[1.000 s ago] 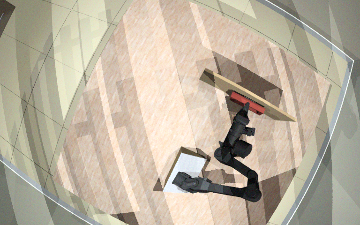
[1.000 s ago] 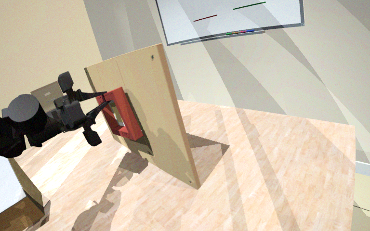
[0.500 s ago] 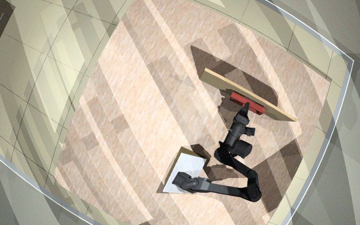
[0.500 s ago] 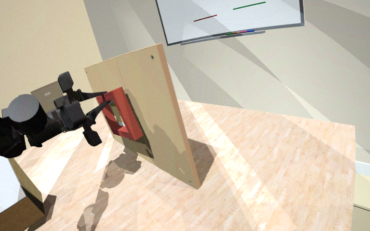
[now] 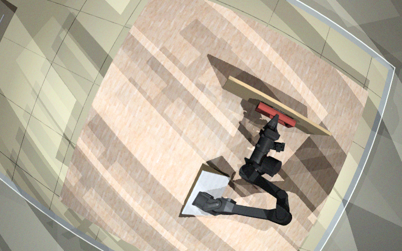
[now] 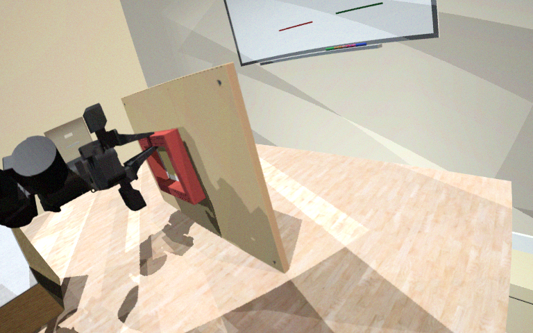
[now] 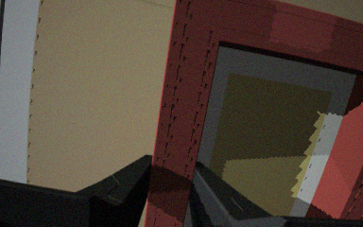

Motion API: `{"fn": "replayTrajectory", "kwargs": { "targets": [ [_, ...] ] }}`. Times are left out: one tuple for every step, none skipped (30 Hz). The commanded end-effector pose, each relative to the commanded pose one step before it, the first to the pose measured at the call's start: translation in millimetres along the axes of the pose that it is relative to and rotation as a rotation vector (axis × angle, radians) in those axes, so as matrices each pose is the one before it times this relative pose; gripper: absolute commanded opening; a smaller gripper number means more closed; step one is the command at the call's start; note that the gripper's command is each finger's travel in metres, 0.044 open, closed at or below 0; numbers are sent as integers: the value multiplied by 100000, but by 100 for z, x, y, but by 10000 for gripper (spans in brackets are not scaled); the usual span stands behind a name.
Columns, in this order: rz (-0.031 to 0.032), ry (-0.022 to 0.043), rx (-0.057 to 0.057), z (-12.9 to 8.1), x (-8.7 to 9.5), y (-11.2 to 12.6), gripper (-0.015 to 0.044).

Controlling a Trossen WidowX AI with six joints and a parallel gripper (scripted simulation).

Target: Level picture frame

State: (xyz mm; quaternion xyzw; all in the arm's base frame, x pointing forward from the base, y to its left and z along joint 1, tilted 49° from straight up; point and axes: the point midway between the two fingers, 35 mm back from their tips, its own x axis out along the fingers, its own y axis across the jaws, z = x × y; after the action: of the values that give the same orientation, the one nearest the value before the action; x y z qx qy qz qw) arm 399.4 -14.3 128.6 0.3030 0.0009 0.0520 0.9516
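At the left of the room, the dark arm point(image 5: 260, 210) rose from a white base block point(image 5: 204, 183) on the wooden table point(image 6: 393, 219) and reached toward the upright board. A small camera block point(image 6: 94, 114) sat above its wrist.

The gripper point(image 6: 148, 144) met the red picture frame point(image 6: 173, 166) at the frame's top bar. The jaws stood narrow and were closed on that bar: in the wrist view one dark finger point(image 7: 128, 182) lay outside the bar, against the board side, and the other lay inside the frame opening, with the red bar point(image 7: 181, 113) between them.

The picture frame point(image 5: 275, 113) hung against the face of the tan wall panel point(image 6: 204, 129), roughly at mid-height, nearer the arm's end of the panel. In the wrist view its top bar ran roughly parallel to the panel edge. Inside the frame, a grey mat point(image 7: 284, 71) surrounded an olive picture area point(image 7: 269, 118).

The wall panel stood upright on the table, with a small fastener point(image 6: 218, 82) near its top corner.

Further right and above, a whiteboard point(image 6: 334, 27) hung on the room wall.
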Motion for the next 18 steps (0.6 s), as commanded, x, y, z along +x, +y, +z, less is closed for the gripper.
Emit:
{"fn": "replayTrajectory", "kwargs": {
  "targets": [
    [-60,-7,2832,7,5,-38,0],
    [0,0,0,0,0,0,0],
    [0,0,0,0,0,0,0],
    [-1,4,814,2,0,-1,0],
    [-1,9,1733,5,0,-2,0],
    [-1,6,1117,3,0,-1,0],
    [0,0,0,0,0,0,0],
    [0,0,0,0,0,0,0],
    [0,0,0,0,0,0,0],
    [0,0,0,0,0,0,0],
    [0,0,0,0,0,0,0],
    [-1,5,931,2,0,-1,0],
    [-2,10,2000,5,0,-2,0],
    [-1,6,1257,3,0,-1,0],
    [0,0,0,0,0,0,0],
    [0,0,0,0,0,0,0],
    [0,0,0,0,0,0,0],
    [85,-16,-1908,-17,-7,29,26]
  ]
}}
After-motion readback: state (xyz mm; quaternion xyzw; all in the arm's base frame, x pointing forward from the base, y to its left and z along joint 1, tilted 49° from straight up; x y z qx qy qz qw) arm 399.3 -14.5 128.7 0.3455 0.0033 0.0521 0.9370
